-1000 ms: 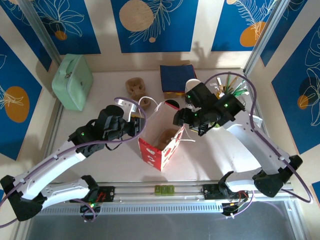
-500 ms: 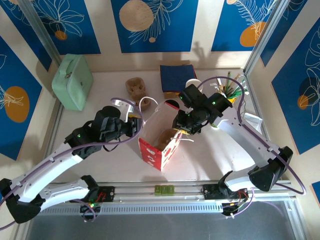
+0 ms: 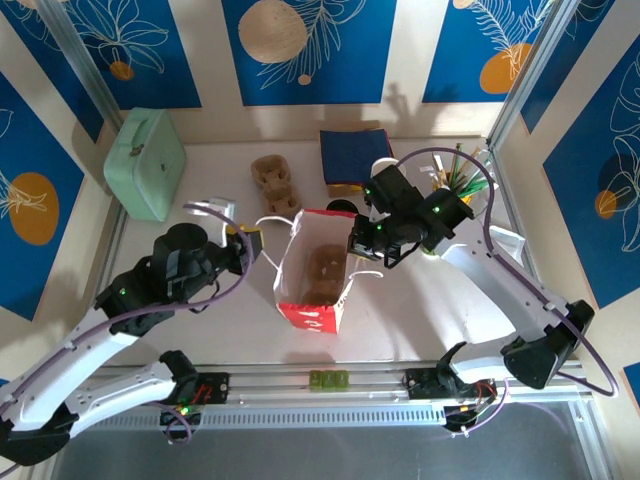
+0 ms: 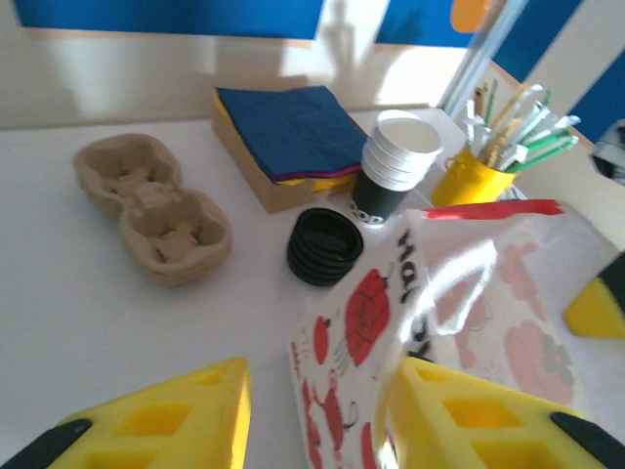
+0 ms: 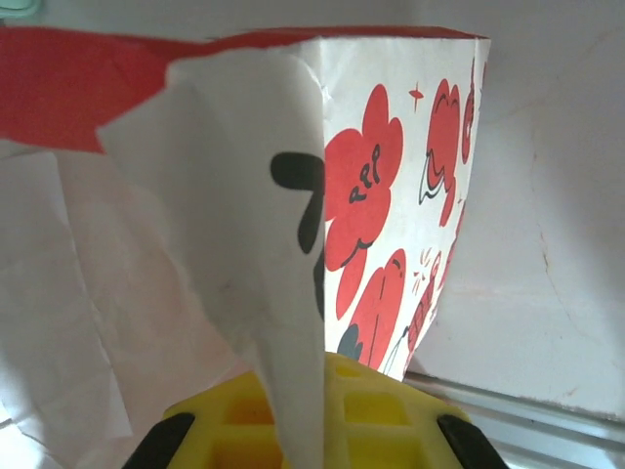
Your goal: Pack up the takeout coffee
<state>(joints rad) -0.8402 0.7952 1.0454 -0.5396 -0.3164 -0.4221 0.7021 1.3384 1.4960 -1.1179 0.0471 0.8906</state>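
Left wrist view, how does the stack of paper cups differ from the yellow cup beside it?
The stack of paper cups has a dark wall and white rims; the yellow cup is plain yellow. The stack is several nested cups, the top one empty; the yellow cup is single and holds sticks. Both stand upright side by side.

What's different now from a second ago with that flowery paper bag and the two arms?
The paper bag swung from slanted to square-on and stands wider open. The right hand shut on the bag's right edge; the left hand drew back leftward, open. The green box, napkins, cup stack and yellow cup stayed put.
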